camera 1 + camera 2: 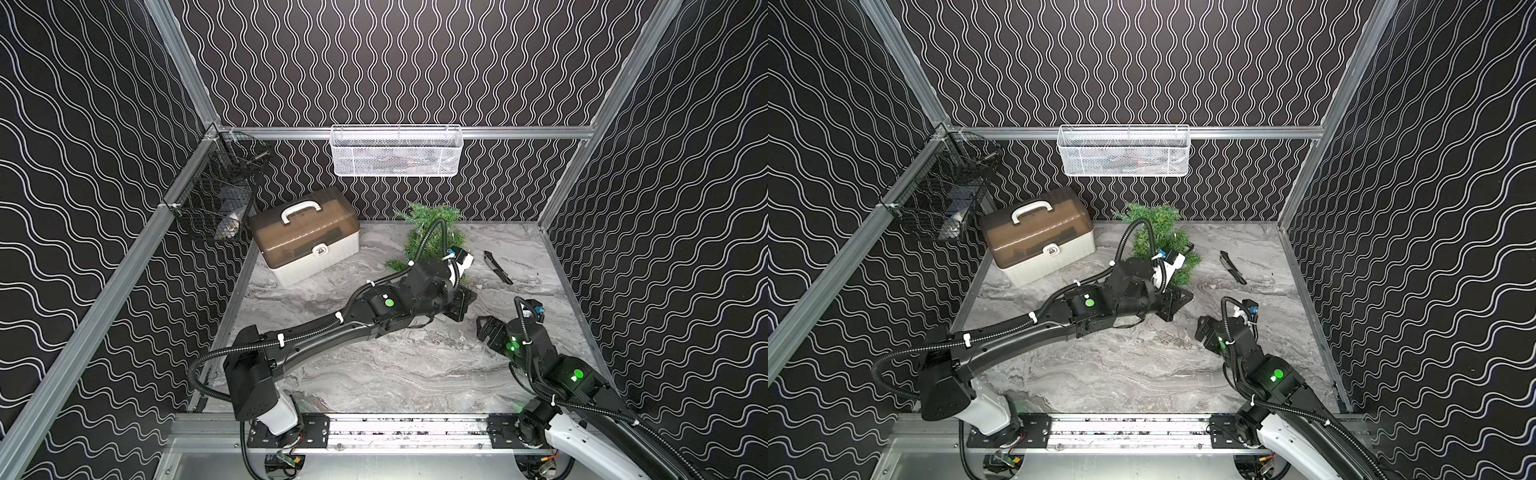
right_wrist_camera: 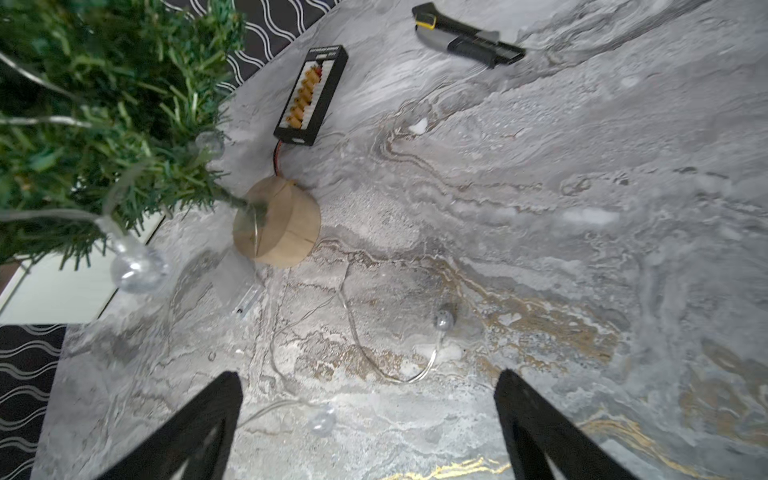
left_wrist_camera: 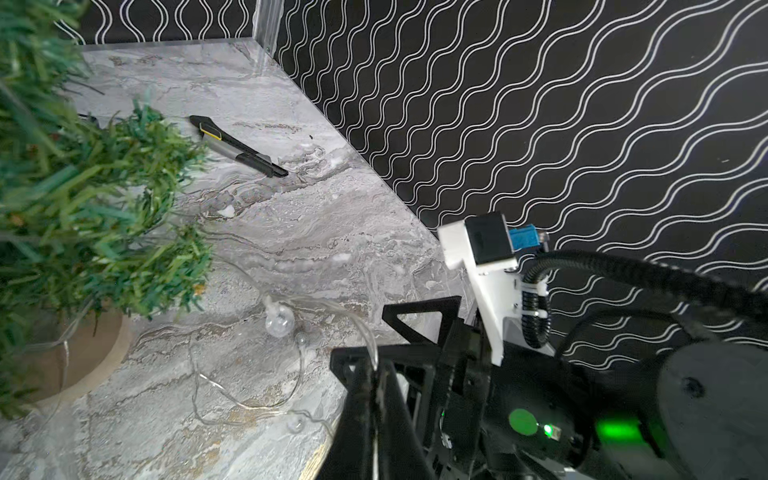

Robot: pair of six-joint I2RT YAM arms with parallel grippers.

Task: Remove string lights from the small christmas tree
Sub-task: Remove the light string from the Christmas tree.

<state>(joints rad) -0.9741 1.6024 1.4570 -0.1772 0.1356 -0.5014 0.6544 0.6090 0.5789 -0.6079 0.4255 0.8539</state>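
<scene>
L tool clamped shut on the light strand. Rest of strand trails across the counter next to the tree base, w/ part hung in the branches. R tool wide open, empty, above the loose strand.

Bare marble table from centre to 6 o'clock: free passage. Left arm bars 8 o'clock to centre; small christmas tree at 12, lidded box at 10, black tool at 2. String lights trail loose at 1.
</scene>
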